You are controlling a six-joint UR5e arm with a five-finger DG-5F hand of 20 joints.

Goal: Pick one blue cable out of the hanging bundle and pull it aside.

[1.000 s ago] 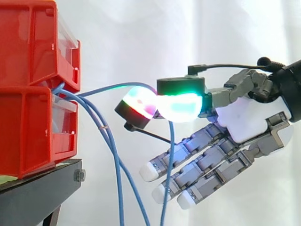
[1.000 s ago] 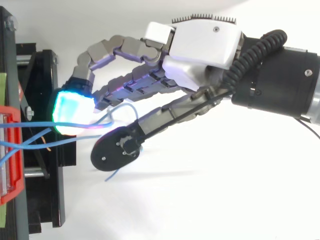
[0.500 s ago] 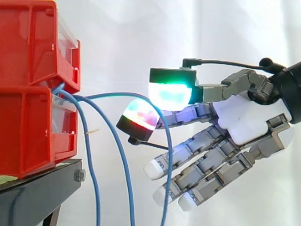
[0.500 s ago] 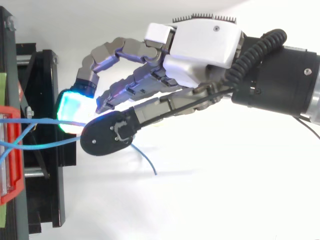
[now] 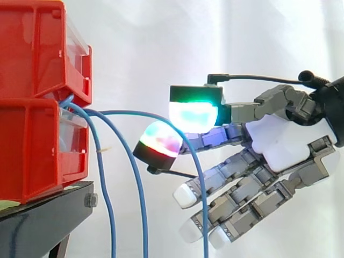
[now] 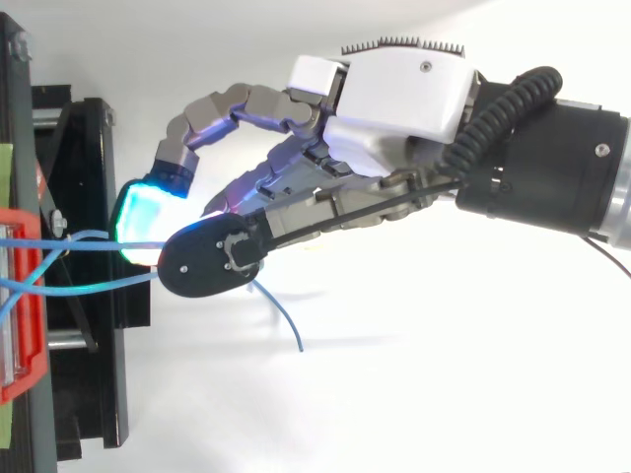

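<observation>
The hand (image 6: 404, 94) wears a smooth white shell with a small dark screw and a black ribbed edge. Its fingers (image 5: 242, 183) are chains of grey links. Some end in white pads (image 5: 184, 196), one glows green-cyan, and another red-magenta on a black base. The wrist (image 6: 552, 158) is a black cylinder, silver-banded at the frame's right edge.

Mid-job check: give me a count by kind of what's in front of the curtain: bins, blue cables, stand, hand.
Red bins: 2, upper bin and lower bin
Blue cables: 3, inner cable, middle cable, outer cable
Black stand: 1
Hand: 1
Total: 7
</observation>
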